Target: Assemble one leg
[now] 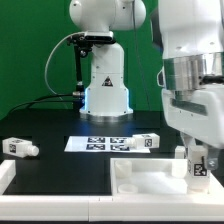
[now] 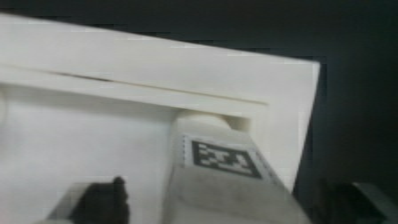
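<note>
A leg, a short white peg with a black-and-white tag, stands upright at the corner of the large white tray-like part on the exterior view's right. My gripper is straight above it, with the leg between the fingers. In the wrist view the leg sits between the dark fingers. A strip of the tray part shows between one finger and the leg, so the jaws stand open around it. Two more legs lie on the black table.
The marker board lies flat mid-table in front of the robot base. A white raised edge sits at the exterior view's lower left. A green backdrop closes the far side.
</note>
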`<state>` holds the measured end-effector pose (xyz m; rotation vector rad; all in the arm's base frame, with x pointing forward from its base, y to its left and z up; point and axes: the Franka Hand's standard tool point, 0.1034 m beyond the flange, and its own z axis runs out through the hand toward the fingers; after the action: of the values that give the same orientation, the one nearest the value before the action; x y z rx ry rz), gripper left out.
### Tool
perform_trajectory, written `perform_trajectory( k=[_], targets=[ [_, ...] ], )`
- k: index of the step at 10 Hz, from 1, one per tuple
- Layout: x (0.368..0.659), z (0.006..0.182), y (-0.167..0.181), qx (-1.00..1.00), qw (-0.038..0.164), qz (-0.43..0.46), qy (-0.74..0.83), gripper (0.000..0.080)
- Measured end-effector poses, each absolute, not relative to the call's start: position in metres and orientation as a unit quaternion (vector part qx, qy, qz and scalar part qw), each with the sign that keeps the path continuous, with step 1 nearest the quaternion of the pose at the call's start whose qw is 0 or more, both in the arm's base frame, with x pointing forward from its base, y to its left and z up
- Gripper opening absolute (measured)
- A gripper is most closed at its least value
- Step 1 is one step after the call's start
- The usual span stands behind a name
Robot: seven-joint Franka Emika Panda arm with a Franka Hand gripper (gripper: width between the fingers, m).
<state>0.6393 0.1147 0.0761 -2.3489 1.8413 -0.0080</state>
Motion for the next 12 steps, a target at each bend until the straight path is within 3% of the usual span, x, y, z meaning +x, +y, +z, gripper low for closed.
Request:
perform_trajectory(
  k=[1,2,5,7,8,10,11,12],
  targets=[
    [0.6398,0.0781,0.1179,-0.823,0.074,-0.005,0.563,0.0610],
    [0.6415,0.0795,0.1178,-0.891,0.075,-0.017,0.447,0.0637],
    [0.6404,0.0788,0.1168,-0.938,0.072,-0.025,0.337,0.0649],
    [0.6411,0.0783,0.1143,-0.988,0.044,-0.042,0.141,0.0649],
    [0.6424,0.0782,0.1143,-0.994,0.043,-0.048,0.092,0.0649],
    [0.6424,0.0781,0.1136,-0.988,0.044,-0.046,0.139,0.0397],
    [0.6422,0.0779,0.1132,-0.985,0.045,-0.044,0.160,0.0397],
    [0.6415,0.0769,0.1107,-0.979,0.045,-0.042,0.194,0.0289]
  ],
)
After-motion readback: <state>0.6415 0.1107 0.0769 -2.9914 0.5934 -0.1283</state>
